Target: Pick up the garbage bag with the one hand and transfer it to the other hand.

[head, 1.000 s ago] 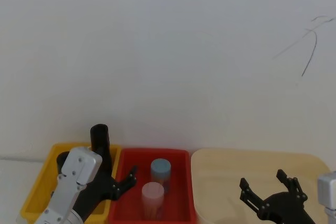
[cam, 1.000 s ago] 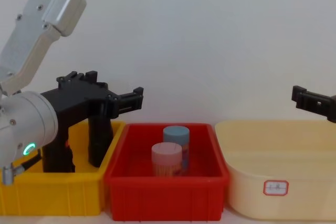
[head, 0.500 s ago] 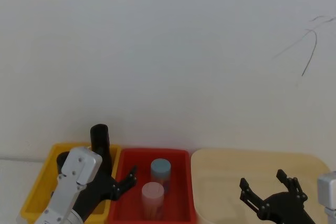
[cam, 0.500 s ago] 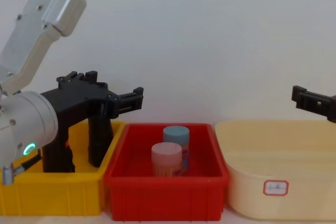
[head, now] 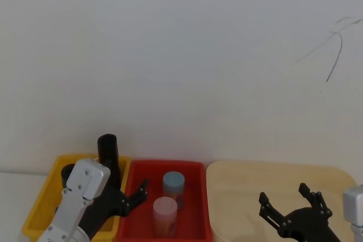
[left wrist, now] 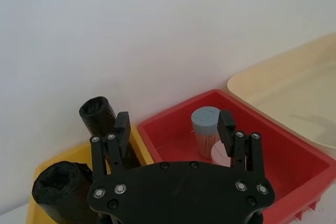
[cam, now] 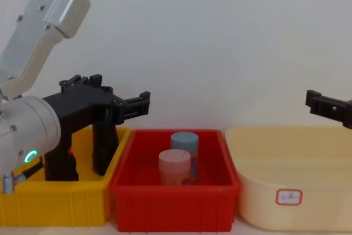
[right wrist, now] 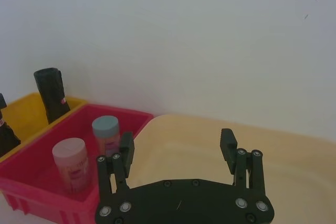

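The garbage bag (left wrist: 98, 115) stands upright in the yellow bin (cam: 55, 207), just beside the wide-open, empty left gripper (left wrist: 174, 123). The right gripper (right wrist: 177, 142), also spread wide, hangs well apart.

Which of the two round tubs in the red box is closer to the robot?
The pink-capped cylindrical container, at the front of the red plastic bin. The blue-capped cylindrical container stands just behind it, nearer the wall.
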`<state>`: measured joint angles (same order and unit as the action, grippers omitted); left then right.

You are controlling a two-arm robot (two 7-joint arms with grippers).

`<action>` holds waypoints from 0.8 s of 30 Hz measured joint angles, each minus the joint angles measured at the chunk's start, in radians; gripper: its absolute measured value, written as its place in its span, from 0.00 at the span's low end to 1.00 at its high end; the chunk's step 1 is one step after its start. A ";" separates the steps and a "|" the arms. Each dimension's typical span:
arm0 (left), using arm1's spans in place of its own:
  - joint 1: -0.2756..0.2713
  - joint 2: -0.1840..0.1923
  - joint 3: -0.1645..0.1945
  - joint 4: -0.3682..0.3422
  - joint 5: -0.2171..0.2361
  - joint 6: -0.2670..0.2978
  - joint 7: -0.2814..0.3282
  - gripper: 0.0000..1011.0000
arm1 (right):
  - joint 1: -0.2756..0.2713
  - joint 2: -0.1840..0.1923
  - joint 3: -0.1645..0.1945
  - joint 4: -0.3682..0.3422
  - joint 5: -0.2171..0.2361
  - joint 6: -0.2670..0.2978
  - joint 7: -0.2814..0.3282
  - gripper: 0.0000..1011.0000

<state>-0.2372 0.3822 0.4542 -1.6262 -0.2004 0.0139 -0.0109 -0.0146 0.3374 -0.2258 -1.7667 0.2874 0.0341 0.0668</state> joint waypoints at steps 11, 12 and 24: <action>0.000 0.000 0.000 0.000 0.000 0.000 0.000 0.99 | 0.000 0.000 0.000 0.000 0.000 0.000 0.000 0.99; 0.000 0.000 0.000 0.000 0.000 0.000 0.000 0.99 | 0.000 0.000 0.000 0.000 0.000 0.000 0.000 0.99; 0.002 0.004 -0.003 -0.001 -0.003 0.000 -0.014 0.99 | 0.000 0.000 0.000 0.000 0.000 0.000 0.000 0.99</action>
<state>-0.2354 0.3858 0.4517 -1.6277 -0.2036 0.0139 -0.0244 -0.0146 0.3374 -0.2258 -1.7668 0.2874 0.0340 0.0668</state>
